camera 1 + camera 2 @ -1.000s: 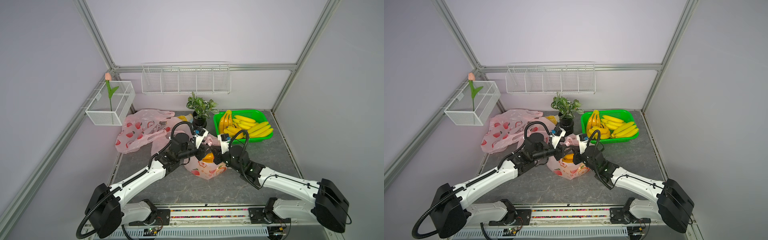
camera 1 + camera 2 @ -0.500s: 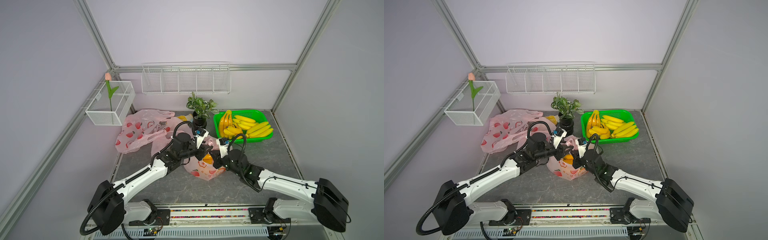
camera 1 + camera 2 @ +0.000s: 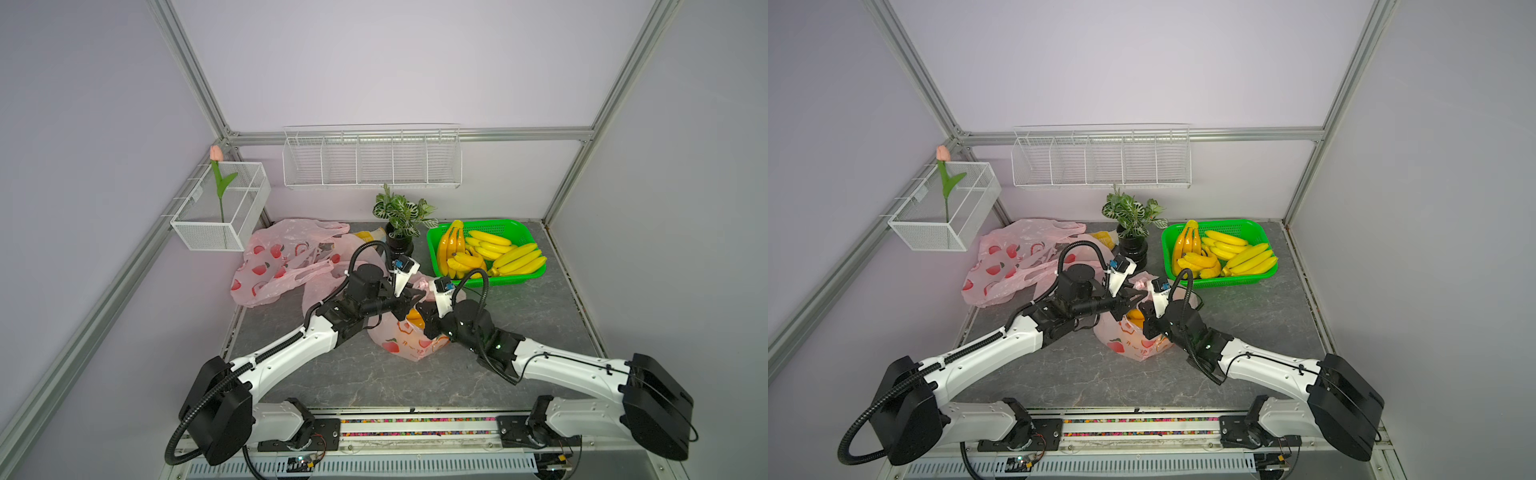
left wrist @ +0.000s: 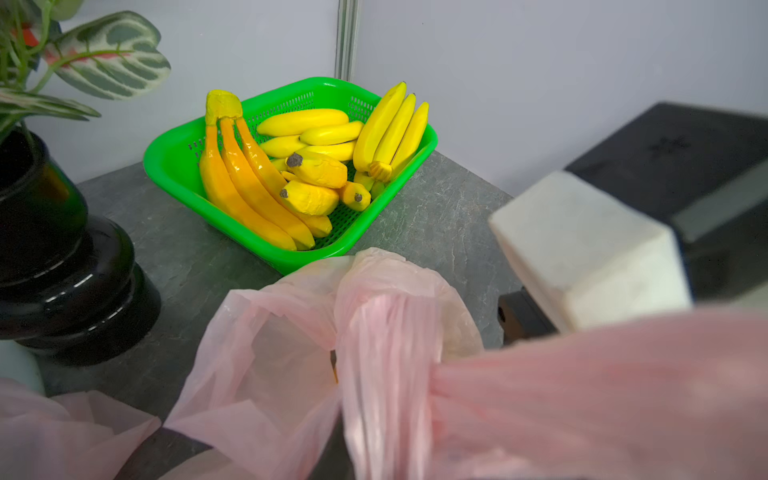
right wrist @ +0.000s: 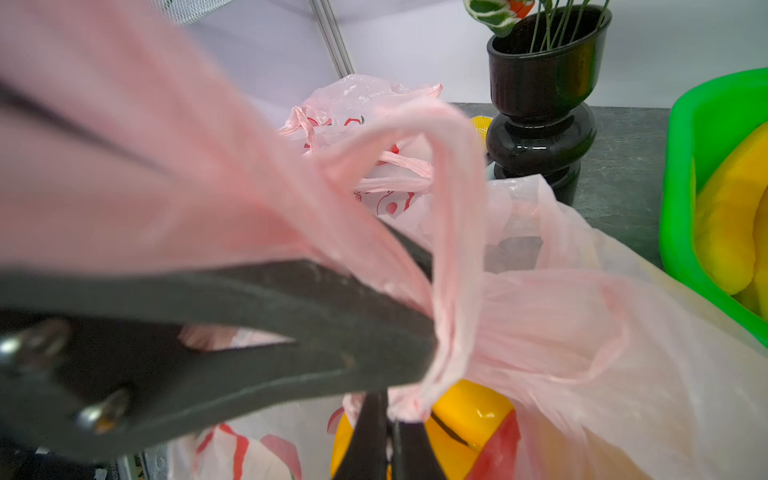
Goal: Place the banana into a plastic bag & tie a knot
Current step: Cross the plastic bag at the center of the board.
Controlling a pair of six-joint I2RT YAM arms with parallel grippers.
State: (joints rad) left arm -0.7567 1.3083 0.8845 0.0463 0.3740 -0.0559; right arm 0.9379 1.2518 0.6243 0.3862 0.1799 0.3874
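— We get bright, even light in both top views, colours clean and well exposed; on the counter (image 3: 374, 374) we find only faint, soft-edged shadows beneath the arms (image 3: 291, 349).
— We agree. The frame posts (image 3: 189, 70) splay outward toward the picture corners, which we read as wide-lens stretch.
— From the left wrist, we find the green basket (image 4: 166, 166) crisp, yet the pink bag (image 4: 582, 395) close to the lens smears into blur.
— From the right wrist we see the same smear on that bag nearest the lens. The black vase (image 5: 540, 137) stays fairly sharp and carries small white glints.
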